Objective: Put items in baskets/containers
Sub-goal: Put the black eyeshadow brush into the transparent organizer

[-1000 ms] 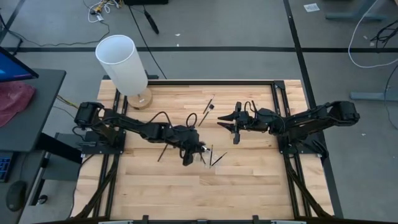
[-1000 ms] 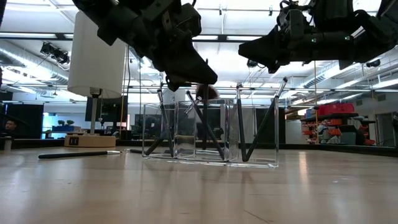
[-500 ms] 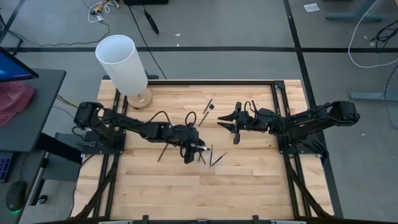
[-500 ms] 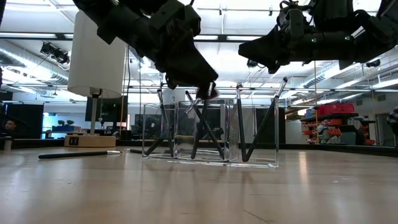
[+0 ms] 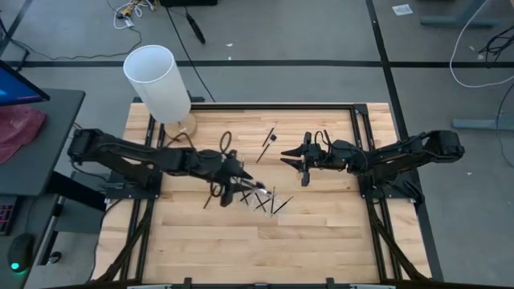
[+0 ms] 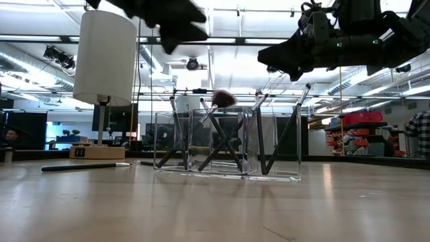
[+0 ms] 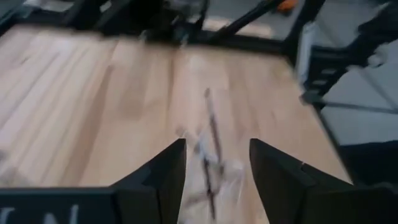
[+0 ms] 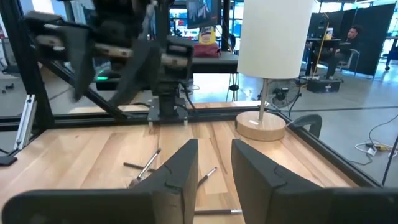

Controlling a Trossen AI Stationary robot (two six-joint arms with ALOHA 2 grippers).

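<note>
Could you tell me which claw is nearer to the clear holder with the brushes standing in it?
Left. The left claw hovers just beside the clear holder, while the right claw hangs farther off, toward the table's far side.

The desk [image 5: 321,225] is light brown wood with thin stripes running across it. The brushes [image 6: 222,138] are thin and black, and one has a fluffy pinkish brown tip. The holder [image 6: 279,144] they stand in is clear like glass. The tall cylinder [image 5: 157,80] is white and sits on a pale wooden base [image 5: 183,128]. Both arms are black, and so are the left gripper [image 5: 238,178] and the right gripper [image 5: 294,159]. The floor [image 5: 305,32] is grey with black lines.
</note>
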